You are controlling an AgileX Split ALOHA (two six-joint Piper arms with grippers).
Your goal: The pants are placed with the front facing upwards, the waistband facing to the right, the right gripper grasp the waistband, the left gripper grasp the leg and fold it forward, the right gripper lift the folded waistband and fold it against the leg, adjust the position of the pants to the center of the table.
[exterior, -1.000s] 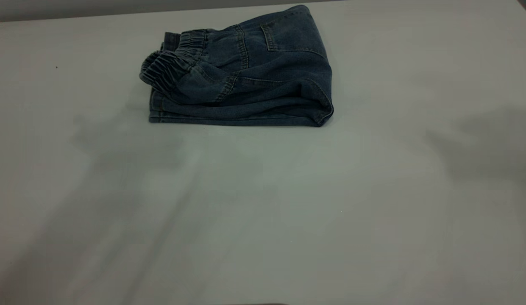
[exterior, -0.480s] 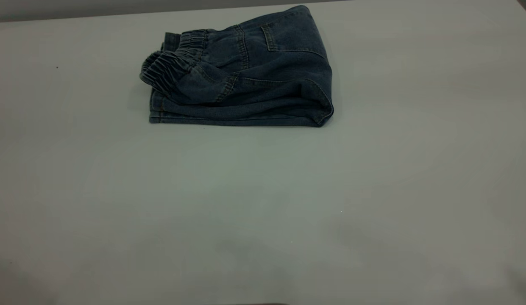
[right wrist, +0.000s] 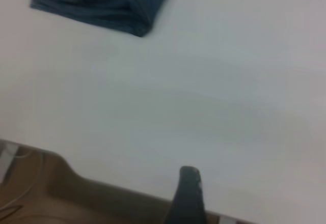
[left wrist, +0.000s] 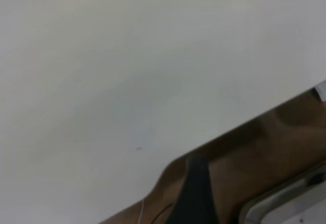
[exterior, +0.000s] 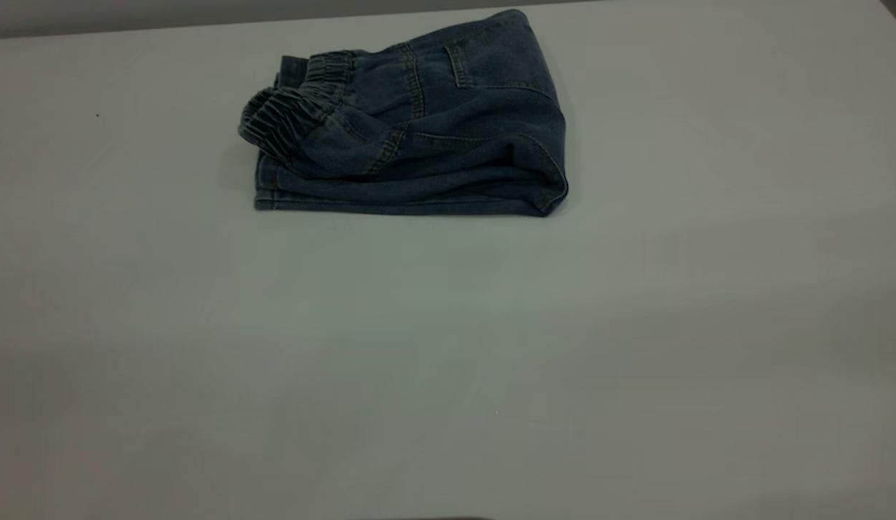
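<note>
While the pants (exterior: 408, 119) lie folded as before, the arm shadows have left the table (exterior: 448, 347). Both grippers are out of the exterior view; each wrist view shows one dark finger (left wrist: 196, 193), so open or closed cannot be told.

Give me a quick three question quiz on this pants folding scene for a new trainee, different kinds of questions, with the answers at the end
1. True or false: in the exterior view a gripper is holding the pants.
2. Multiple choice: in the exterior view, the gathered waistband lies at which end of the folded bundle? A) left B) right C) hidden underneath
3. Short answer: in the exterior view, do the pants sit near the far edge or the near edge of the table?

Key
1. False: no gripper shows there, and the pants lie alone on the table.
2. A
3. Near the far edge.
</note>
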